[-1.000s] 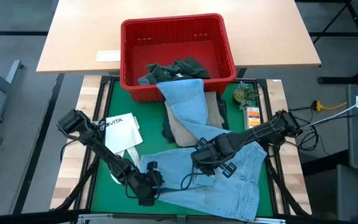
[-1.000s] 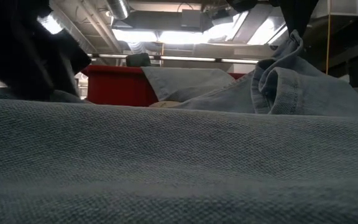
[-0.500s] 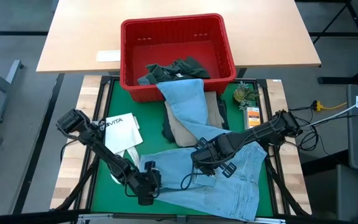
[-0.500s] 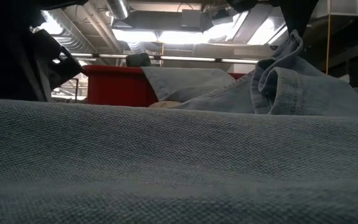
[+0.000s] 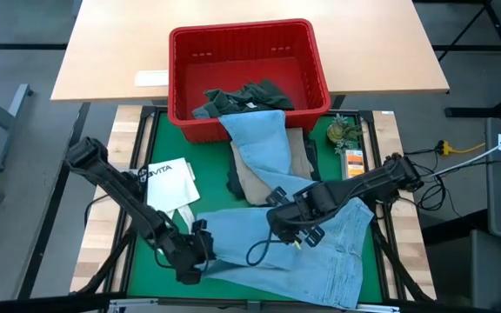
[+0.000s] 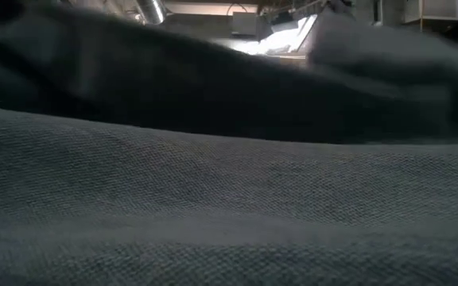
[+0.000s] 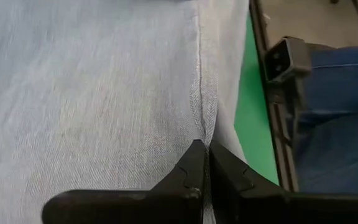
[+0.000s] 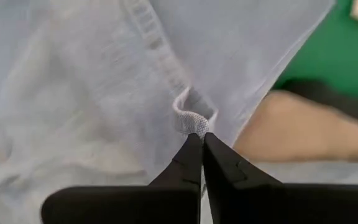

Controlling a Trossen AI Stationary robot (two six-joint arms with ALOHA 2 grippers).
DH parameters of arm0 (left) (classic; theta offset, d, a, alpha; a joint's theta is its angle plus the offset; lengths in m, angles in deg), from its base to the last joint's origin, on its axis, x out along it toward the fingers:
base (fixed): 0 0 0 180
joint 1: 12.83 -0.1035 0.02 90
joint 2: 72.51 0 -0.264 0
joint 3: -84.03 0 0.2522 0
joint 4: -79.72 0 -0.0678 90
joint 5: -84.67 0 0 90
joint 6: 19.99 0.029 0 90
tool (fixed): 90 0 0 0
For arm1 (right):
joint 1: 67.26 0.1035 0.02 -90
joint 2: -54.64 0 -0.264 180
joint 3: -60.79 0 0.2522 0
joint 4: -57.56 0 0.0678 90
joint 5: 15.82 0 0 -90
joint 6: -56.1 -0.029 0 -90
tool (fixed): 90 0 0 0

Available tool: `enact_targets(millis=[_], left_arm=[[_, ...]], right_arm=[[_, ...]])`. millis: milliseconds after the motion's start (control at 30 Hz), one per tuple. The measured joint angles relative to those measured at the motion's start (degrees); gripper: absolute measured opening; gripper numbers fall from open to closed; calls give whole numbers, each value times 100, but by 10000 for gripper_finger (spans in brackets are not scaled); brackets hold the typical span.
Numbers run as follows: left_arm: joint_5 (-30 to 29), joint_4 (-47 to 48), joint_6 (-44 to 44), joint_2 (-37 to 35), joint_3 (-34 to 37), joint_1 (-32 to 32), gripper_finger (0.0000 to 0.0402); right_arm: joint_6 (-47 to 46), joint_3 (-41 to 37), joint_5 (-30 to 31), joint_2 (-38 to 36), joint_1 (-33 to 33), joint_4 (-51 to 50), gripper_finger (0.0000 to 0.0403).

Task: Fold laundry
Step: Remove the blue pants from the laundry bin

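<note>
Jeans (image 5: 320, 252) pinched by both grippers, left (image 7: 205, 163), right (image 8: 201, 144), arms low.

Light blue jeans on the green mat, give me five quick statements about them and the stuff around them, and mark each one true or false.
1. The left gripper is shut on a seam of the light blue jeans. True.
2. The right gripper hangs open above the mat. False: it is shut, pinching a small fold of the same jeans.
3. The red basket holds a dark green-grey garment. True.
4. The white tote bag lies inside the basket. False: it lies on the green mat, near the left arm.
5. A light blue piece hangs over the basket's front rim onto the mat. True.
</note>
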Motion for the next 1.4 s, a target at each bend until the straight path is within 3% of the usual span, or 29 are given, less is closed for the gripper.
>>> enact_targets(millis=[400, 600, 767, 900, 1067, 1233, 1400], left_arm=[[281, 1135, -16, -926, 2, 667, 2], [478, 1586, -164, -1003, 2, 1053, 13], [485, 1796, -174, -1003, 2, 1307, 15], [896, 1917, -211, -1003, 2, 1474, 10], [1086, 2159, -734, -1003, 2, 1672, 12], [874, 2248, -1102, -1003, 2, 1814, 23], [543, 2266, -2063, -1003, 2, 1825, 35]], right_arm=[[115, 238, 107, -2, 0, 1580, 3], [372, 238, 119, -2, -2, 2430, 3], [598, 238, 253, 79, -42, 2482, 3], [556, 238, 246, 191, -118, 2531, 3], [550, 238, 128, 320, -155, 2521, 3], [549, 237, 79, 449, -153, 2449, 3], [532, 238, -14, 544, -151, 2390, 4]])
